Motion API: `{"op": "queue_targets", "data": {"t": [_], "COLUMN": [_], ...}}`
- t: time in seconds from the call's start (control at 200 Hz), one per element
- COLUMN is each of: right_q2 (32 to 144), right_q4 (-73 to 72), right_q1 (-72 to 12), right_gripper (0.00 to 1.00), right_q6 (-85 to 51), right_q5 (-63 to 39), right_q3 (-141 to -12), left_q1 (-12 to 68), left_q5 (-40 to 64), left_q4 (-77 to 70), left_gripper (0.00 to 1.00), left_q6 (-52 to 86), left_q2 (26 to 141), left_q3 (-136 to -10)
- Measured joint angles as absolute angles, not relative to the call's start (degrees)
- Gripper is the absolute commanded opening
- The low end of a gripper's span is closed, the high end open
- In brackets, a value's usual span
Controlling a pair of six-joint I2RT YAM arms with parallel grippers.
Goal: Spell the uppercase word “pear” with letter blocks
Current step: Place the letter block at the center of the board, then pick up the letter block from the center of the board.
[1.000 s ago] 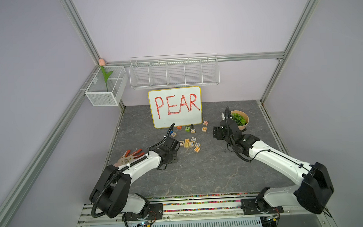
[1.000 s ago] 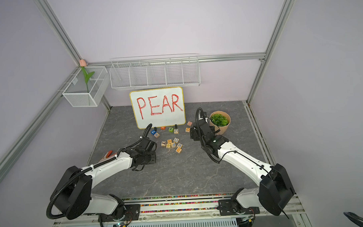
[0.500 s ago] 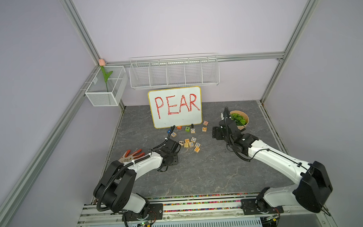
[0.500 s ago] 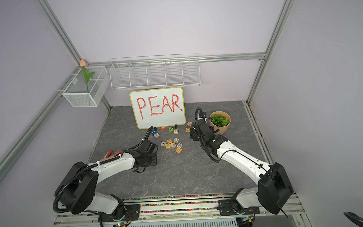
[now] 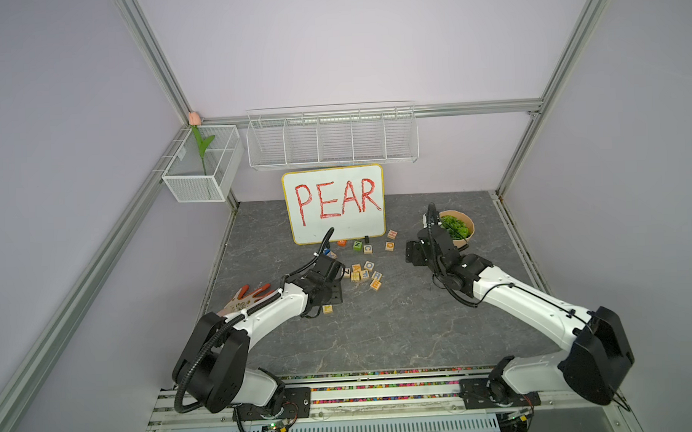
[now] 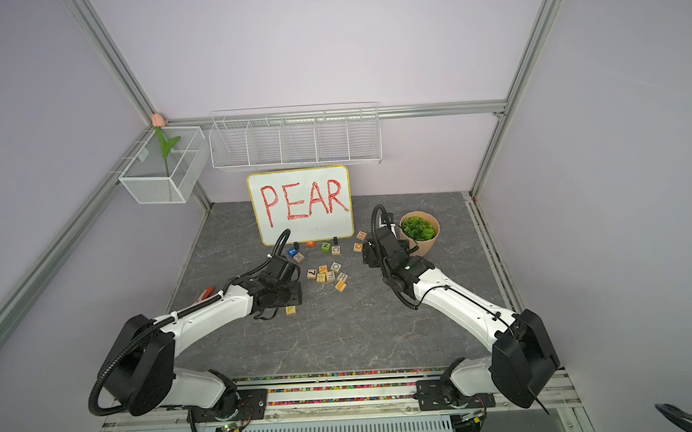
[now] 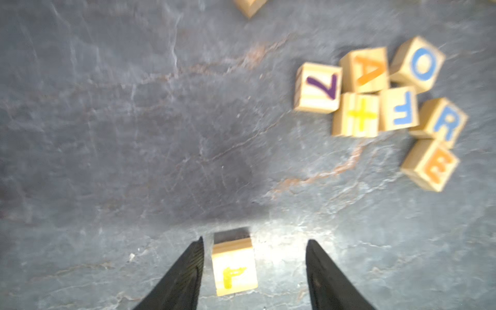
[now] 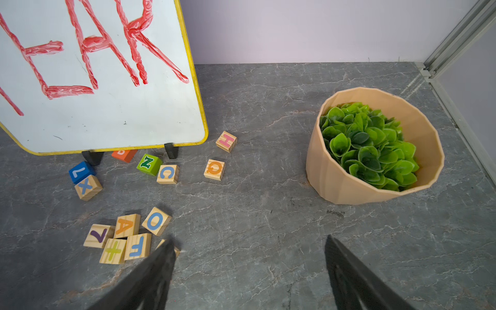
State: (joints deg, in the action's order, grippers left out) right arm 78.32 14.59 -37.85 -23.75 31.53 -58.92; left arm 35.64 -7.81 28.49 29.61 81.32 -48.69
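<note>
Left gripper [image 7: 255, 240]: jaws parted either side of the P block [image 7: 233, 265], which rests on the tabletop [image 7: 134, 134]. A block [image 7: 367, 69], R block [image 7: 445, 122] and E block [image 7: 433, 166] lie in a cluster well apart from it. Right gripper [image 8: 249, 239]: jaws wide, nothing between them.

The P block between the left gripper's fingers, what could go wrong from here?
1. The P block lies on the table inside the open left gripper, much nearer one finger than the other; pulling away could nudge or turn it.
2. The A block, R block and E block sit in a tight cluster with the 7 block, plus block, F block and O block; grabbing one may shift its neighbours.
</note>
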Motion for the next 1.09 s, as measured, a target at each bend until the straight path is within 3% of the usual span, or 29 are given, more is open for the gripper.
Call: {"op": "queue_targets", "data": {"t": [0.285,0.595,1.095], "right_q2": [77.30,74.63,66.85], "right_q4": [15.35,18.55,22.11], "right_q1": [-37.82,-36.58,-34.74], "right_gripper": [0.89,0.89,0.89], "right_q6": [-23.75,-23.68,-23.59], "right_q5": [33.74,35.09,36.03], "right_q3": [-57.98,-57.30,-53.54], "left_q1": [36.47,41.06,45.43], "left_q5": [-1.34,6.46,4.69], "left_q4": [25.30,21.30,23.07], "left_gripper": [0.65,0.62,0.58], "left_q6": [23.22,15.97,10.33], "left_q2": [81.91,96.57,110.65], "left_q3": [-55.11,-63.44,-71.50]}}
